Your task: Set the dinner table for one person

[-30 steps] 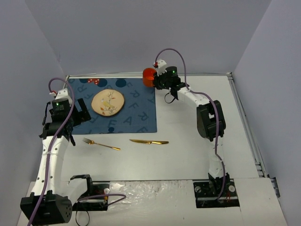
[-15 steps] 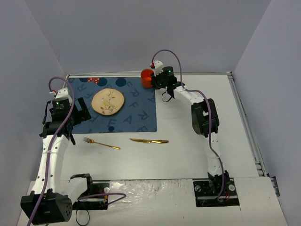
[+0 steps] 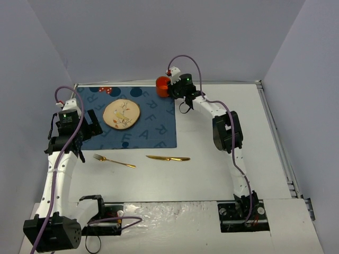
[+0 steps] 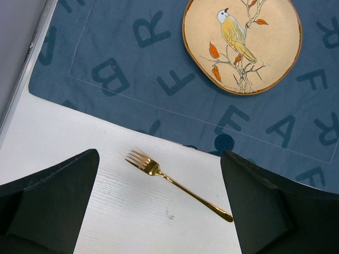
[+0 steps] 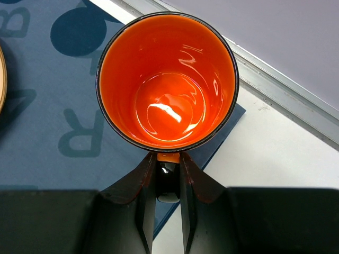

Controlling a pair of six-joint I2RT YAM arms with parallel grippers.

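The cup [image 5: 167, 79] is clamped upright by its handle in the right gripper [image 5: 168, 169], seemingly for setting down; the left gripper [image 4: 159, 159] is spread wide above the fork [image 4: 180, 185].

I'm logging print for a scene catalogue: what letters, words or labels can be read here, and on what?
"R", "B", "F", "A": scattered single letters on the dark blue placemat, forming no word.
Plate, orange cup, fork: no text.
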